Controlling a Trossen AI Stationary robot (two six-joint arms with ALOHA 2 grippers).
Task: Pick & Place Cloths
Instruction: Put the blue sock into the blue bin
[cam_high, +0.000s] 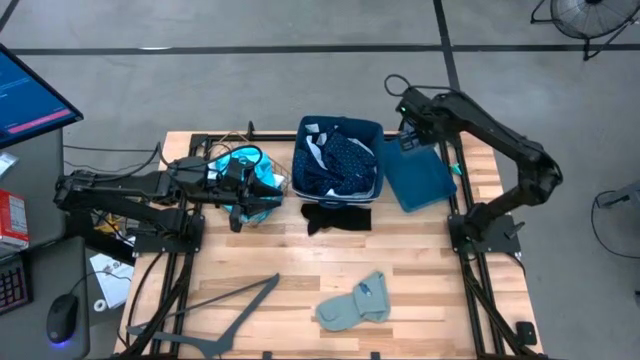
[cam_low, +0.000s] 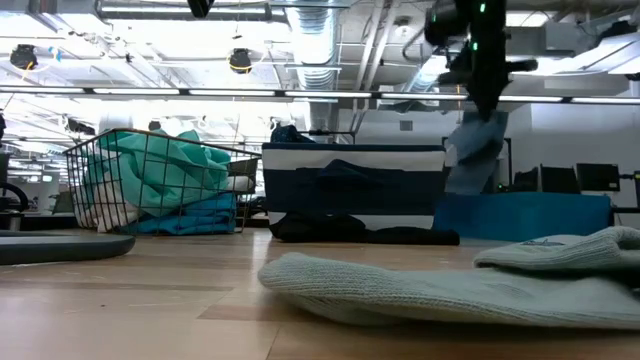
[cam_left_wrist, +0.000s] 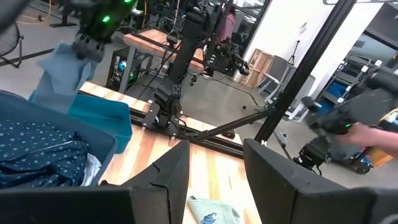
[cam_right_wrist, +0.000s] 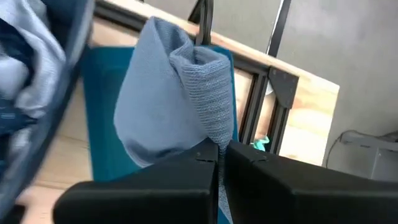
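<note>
A robotics lab or workshop; exposed ceiling ducts (cam_low: 320, 40), concrete floor (cam_high: 250, 90), other rigs on stands (cam_left_wrist: 193, 56) behind.

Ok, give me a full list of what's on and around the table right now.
Wire basket: one, brown, table's left rear, under the left arm.
Turquoise cloth: one, in the wire basket.
Bin: one, dark blue, rear centre.
Dotted cloth: one, navy, in the bin, with pale white-blue fabric.
Black cloth: one, on the table in front of the bin.
Teal tray: one, right of the bin.
Grey-green cloth: one, front centre.
Grey-blue cloth: one, hanging from the right pincer.
Left pincer: part open, over the basket.
Right pincer: shut on the grey-blue cloth, above the tray.
</note>
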